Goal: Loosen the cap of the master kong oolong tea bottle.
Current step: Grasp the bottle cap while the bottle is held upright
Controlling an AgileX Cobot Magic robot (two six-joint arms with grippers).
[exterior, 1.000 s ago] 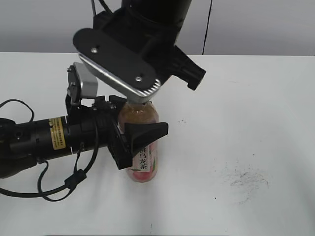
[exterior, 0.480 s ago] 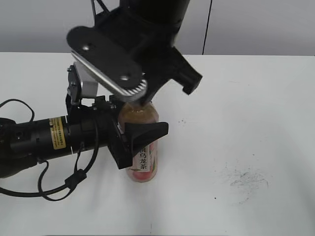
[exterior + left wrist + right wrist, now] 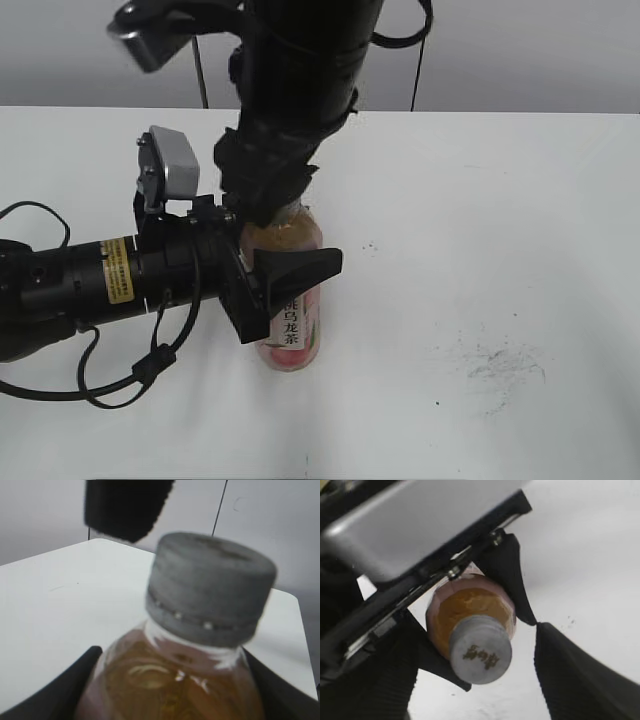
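The master kong oolong tea bottle point(image 3: 291, 335) stands upright on the white table, with amber tea and a pink label. My left gripper point(image 3: 287, 280) comes in from the left and is shut on the bottle's body; in the left wrist view its black fingers point(image 3: 175, 685) press both sides below the shoulder. The light-grey cap point(image 3: 210, 587) is on the neck. In the exterior view my right arm hides it. My right gripper point(image 3: 475, 630) hangs over the bottle top, open, with its ribbed black fingers on either side of the cap point(image 3: 481, 655) and a gap on both sides.
The white table point(image 3: 500, 230) carries a patch of dark scuff marks point(image 3: 505, 365) at the front right. The left arm's black cable point(image 3: 120, 385) loops over the table at the front left. A grey wall stands behind the table.
My right wrist has turned over the bottle top, and its grey plate has swung away to the upper left. The bottle and the left gripper have not moved.
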